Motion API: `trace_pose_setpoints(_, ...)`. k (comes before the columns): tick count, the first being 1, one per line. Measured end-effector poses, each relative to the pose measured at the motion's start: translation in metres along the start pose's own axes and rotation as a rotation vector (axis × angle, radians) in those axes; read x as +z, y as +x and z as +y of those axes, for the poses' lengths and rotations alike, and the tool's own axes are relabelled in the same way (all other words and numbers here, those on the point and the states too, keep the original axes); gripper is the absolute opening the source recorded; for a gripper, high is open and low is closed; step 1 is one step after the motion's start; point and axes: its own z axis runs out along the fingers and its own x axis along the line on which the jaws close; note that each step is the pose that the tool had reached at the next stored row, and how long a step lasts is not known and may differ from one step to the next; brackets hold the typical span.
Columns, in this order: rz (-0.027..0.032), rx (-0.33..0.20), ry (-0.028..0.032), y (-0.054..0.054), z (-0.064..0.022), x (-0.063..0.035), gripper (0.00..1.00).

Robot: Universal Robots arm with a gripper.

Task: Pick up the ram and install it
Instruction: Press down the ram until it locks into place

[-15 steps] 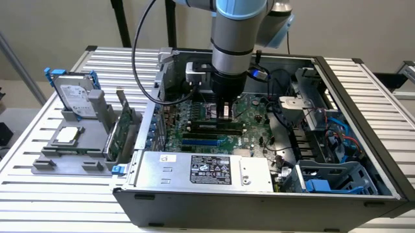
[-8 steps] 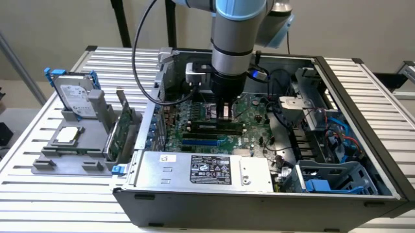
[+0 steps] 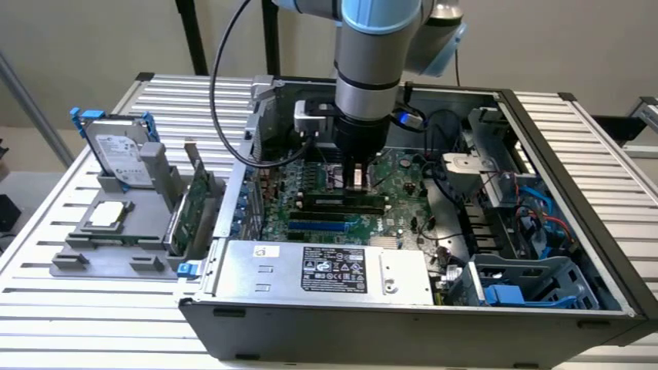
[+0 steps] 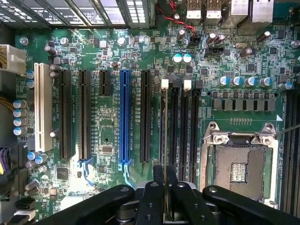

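Slatted metal table (image 3: 575,131) under an open computer case (image 3: 411,308). Gripper (image 4: 165,197) low over motherboard (image 4: 112,47), jaws closed on ram (image 4: 164,140), held edge-on above memory slots (image 4: 180,122).

No text can be read with certainty. The black rectangular label (image 3: 337,271) on the silver metal power supply box (image 3: 319,270) carries white print and certification marks, too small to read. The white sticker (image 3: 265,250) beside it and the grey hard drive's label (image 3: 122,154) are likewise illegible.
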Motion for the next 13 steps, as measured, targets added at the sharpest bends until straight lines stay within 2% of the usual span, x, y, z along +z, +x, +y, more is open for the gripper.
trace_pose_setpoints(9, 0.0031, 0.0, -0.0002, -0.0002, 0.0003, 0.0027, 0.0)
trace_pose_setpoints(10, 0.0032, 0.0, -0.0005, -0.0002, 0.0004, 0.0027, 1.0)
trace_pose_setpoints(13, 0.0027, 0.0, 0.0, -0.0003, 0.0004, 0.0019, 1.0)
